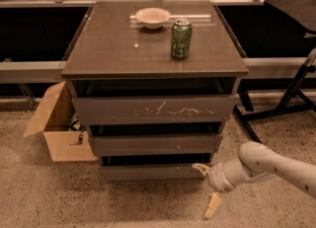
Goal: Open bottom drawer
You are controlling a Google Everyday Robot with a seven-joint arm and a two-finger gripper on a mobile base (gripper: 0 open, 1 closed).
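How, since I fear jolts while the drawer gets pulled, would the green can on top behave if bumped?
The green can stands upright, tall and narrow, so it would probably tip, then roll. The glossy cabinet top may let it slide. The gripper is low by the bottom drawer, far from it.

The gripper (207, 187), jaws spread, hangs low just beside the bottom drawer's (148, 172) right corner. Open floor (123, 207) lies before the fronts. A cardboard box (59, 128) crowds the left side, and black stand legs (291, 98) crowd the right.
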